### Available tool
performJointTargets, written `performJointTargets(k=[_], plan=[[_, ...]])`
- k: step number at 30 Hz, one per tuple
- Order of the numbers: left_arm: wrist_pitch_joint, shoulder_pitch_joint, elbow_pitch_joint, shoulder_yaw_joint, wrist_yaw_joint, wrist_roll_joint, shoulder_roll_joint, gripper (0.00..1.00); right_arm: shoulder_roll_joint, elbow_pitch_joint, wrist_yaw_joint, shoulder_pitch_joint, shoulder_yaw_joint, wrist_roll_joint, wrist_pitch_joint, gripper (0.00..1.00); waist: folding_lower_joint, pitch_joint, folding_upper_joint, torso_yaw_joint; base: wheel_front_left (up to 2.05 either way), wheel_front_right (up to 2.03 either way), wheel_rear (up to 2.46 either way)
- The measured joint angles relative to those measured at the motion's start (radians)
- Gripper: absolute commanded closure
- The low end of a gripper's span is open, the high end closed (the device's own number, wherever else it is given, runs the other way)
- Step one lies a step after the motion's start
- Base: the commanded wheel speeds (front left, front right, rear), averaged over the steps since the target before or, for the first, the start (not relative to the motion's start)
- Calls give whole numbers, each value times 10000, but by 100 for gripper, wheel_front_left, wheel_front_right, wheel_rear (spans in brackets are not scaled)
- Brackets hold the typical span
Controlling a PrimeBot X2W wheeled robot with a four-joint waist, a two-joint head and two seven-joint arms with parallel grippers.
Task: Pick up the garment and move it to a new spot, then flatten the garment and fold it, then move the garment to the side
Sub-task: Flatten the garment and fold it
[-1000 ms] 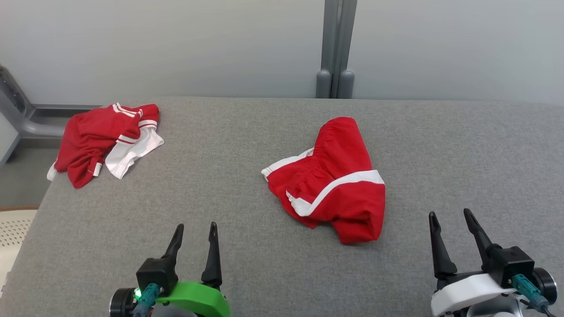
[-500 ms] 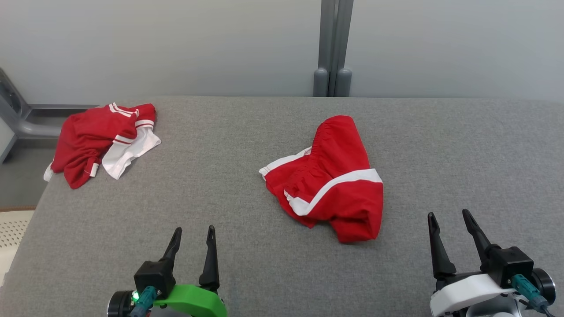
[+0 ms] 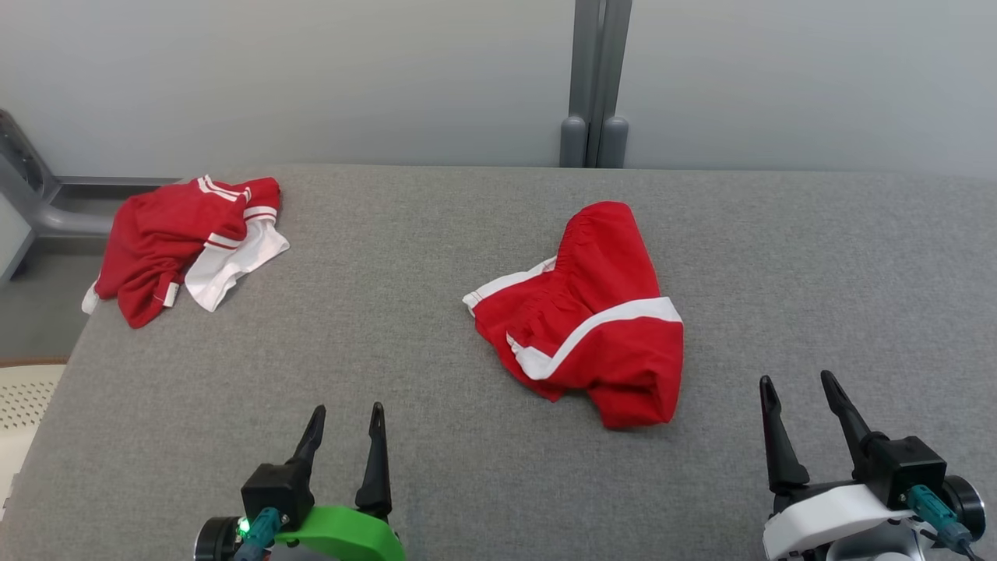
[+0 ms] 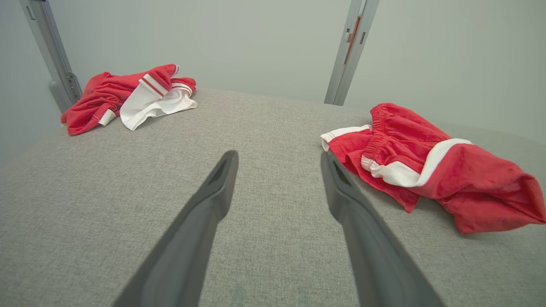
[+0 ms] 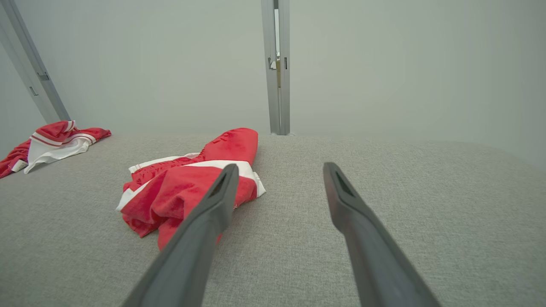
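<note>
Starting the pick-up with left pincer (image 3: 348,408) and right pincer (image 3: 797,378) spread and empty, needing a forward reach to pinch the middle red garment (image 3: 592,319).

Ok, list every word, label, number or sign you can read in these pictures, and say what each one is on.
No text can be read in any view.
White tag on the crumpled red and white garment at the far left of the grey surface: too small to read, if it bears print at all.
Red shorts with white trim, mid-surface: no print or logo shows.
</note>
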Motion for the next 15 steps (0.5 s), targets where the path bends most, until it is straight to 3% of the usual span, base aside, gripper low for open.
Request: performJointTargets(k=[9,15], plan=[[0,-99,-127,-167,6,2,-2,0,0,543,0,-765,-679,-838,0,0,0,161,0,244,0,0,0],[-2,-384,-564,-330,27,31,-6,0,-4,2416,0,-2443,-1461,-2025,0,0,0,528,0,554,0,0,0]])
